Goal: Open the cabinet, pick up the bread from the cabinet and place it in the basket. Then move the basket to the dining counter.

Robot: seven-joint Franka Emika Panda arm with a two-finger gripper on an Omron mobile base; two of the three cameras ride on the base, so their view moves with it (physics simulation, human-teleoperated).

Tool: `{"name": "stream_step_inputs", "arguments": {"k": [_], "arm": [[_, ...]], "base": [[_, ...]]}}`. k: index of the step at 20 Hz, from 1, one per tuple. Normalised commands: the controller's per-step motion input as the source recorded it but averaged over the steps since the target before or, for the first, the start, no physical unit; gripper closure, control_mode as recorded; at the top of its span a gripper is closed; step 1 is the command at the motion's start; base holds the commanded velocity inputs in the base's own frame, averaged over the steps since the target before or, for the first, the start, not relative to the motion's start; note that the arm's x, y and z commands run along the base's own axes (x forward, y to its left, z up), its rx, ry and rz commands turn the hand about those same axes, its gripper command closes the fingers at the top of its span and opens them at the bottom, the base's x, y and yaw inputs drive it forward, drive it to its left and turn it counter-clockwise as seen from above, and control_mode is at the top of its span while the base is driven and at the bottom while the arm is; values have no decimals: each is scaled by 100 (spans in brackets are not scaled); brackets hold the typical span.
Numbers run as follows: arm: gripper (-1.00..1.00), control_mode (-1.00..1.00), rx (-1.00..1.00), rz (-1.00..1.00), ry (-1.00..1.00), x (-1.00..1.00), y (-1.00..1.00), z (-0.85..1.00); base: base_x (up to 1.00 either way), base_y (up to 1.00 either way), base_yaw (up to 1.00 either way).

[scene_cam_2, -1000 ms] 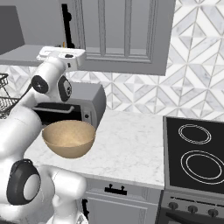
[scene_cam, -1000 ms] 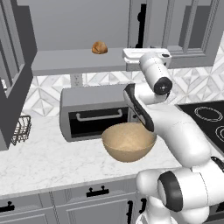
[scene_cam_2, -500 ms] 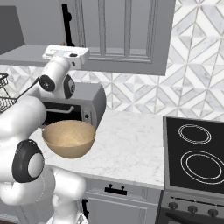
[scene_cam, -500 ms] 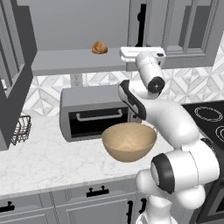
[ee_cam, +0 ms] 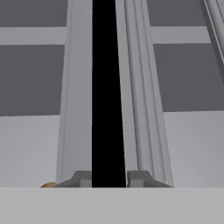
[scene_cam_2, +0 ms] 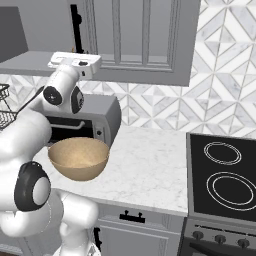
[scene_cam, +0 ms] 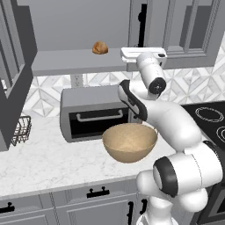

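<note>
- Since a second ago, the arm has risen and the gripper (ee_cam: 109,177) has clenched around the black handle (ee_cam: 108,87) of the cabinet's (scene_cam: 189,52) right-hand door; in the hand view the bar runs straight up between the fingertips (ee_cam: 81,178).
- Risk: a straight pull instead of one along the door's arc could let the thin bar slip out of the grip.
- Risk: the swinging door or the elbow could knock the basket (scene_cam: 130,141) on the worktop beside the toaster oven (scene_cam: 94,113).
- Bread (scene_cam: 100,48) lies on the open shelf, well to the left of the gripper, at about its height, untouched.
</note>
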Motion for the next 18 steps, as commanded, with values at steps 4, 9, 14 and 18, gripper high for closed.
{"name": "stream_step_inputs", "arguments": {"k": [4,9,14,18], "arm": [[100,-100,0,0,0,-8,-6,0],[100,-100,0,-7,1,-50,-8,3],[100,-100,0,-15,0,-99,-46,12],[100,-100,0,-21,0,-100,-65,15]], "base": [[0,0,0],[0,0,0],[0,0,0],[0,0,0]]}}
